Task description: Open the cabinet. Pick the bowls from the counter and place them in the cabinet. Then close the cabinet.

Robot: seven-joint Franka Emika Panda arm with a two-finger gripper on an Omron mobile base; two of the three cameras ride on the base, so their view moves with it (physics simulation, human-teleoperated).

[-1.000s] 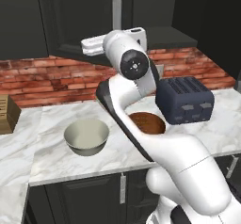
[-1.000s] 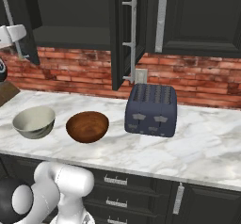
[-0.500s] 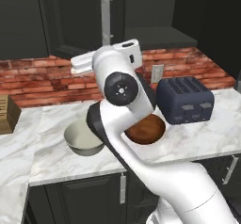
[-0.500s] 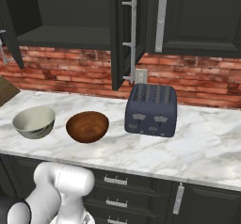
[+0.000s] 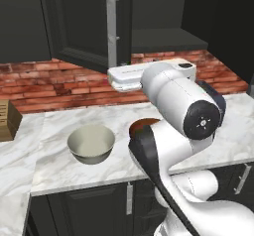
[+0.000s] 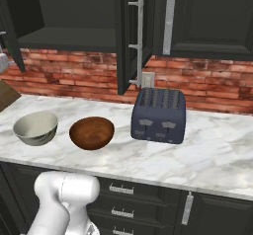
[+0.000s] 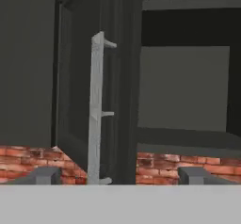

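The cabinet's left door [image 7: 77, 77] stands swung open, its long silver handle [image 7: 96, 110] upright just ahead of my gripper [image 7: 120, 176]. Both finger tips [image 7: 44, 176] sit wide apart, open, with nothing between them. Behind the door the dark cabinet shelf [image 7: 183, 138] shows. In the left base view my white hand [image 5: 130, 77] hovers below the handle [image 5: 111, 31]. On the marble counter [image 6: 212, 155] sit the cream-white bowl [image 6: 35, 128] and the wood bowl [image 6: 92, 133], side by side. The arm partly hides the wood bowl [image 5: 144, 126] beside the cream bowl [image 5: 92, 143].
A dark blue toaster [image 6: 159, 114] stands right of the bowls against the brick backsplash [image 6: 74, 73]. The right cabinet door [image 6: 207, 17] is open too, with its handle [image 6: 169, 21]. A wooden block [image 5: 7, 121] sits at the counter's far left.
My hand has drawn back and down from the door handle while the fingers spread wide. The door stays open and the bowls have not moved.
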